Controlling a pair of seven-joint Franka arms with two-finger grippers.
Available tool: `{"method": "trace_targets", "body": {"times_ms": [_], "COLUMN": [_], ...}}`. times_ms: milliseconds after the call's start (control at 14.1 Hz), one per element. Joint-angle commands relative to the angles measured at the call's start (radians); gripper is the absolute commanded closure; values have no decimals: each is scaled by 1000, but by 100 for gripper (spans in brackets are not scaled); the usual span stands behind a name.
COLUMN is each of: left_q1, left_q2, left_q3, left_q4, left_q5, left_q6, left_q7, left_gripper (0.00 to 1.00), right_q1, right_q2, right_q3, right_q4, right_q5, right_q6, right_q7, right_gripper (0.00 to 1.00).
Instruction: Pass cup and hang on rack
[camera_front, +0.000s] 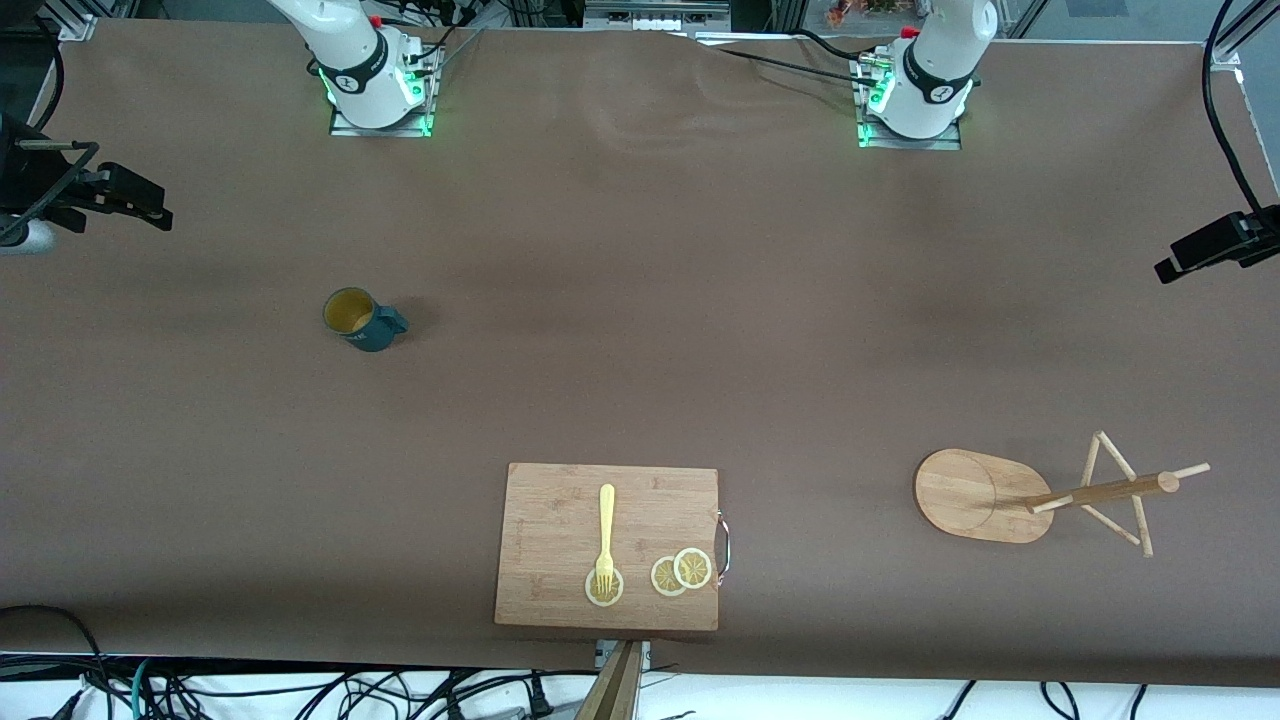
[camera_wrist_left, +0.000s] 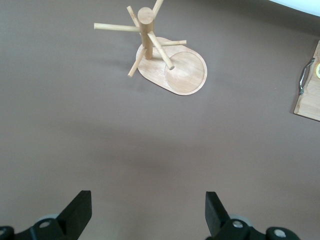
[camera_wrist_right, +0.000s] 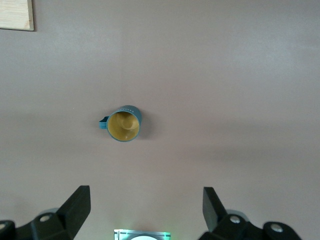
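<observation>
The cup (camera_front: 360, 320) (camera_wrist_right: 123, 124), a dark teal mug with a tan inside, stands upright on the brown table toward the right arm's end. Its handle points toward the table's middle. The rack (camera_front: 975, 495) (camera_wrist_left: 170, 65), a light wooden mug tree on an oval base, stands toward the left arm's end, nearer the front camera. My right gripper (camera_wrist_right: 146, 202) is open and empty, high over its own base, well apart from the cup. My left gripper (camera_wrist_left: 147, 205) is open and empty over bare table, well apart from the rack. Both hands show in the front view.
A bamboo cutting board (camera_front: 608, 545) (camera_wrist_left: 310, 95) (camera_wrist_right: 16, 14) lies at the table's front edge with a yellow fork (camera_front: 606, 530) and lemon slices (camera_front: 680, 572) on it. My grippers hang at both table ends.
</observation>
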Motion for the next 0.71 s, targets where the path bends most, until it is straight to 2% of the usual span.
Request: {"method": "trace_targets", "body": {"times_ms": [0, 213, 638], "left_q1": [1, 1, -5], "left_q2": [5, -7, -5], "left_q3": [-10, -26, -30], "left_q4": [33, 39, 40], "left_q5": [24, 29, 27], "left_q6": [-67, -143, -149], "left_q7": [0, 1, 4], "left_gripper": [0, 0, 0], "right_q1": [-10, -10, -10], "right_q2": [4, 4, 4], "right_q3": [9, 9, 9], "right_q4": [17, 17, 17], "right_q5": [0, 0, 0], "right_q6": [-16, -19, -19], "right_q7": [3, 2, 2], "right_gripper": [1, 1, 1]}}
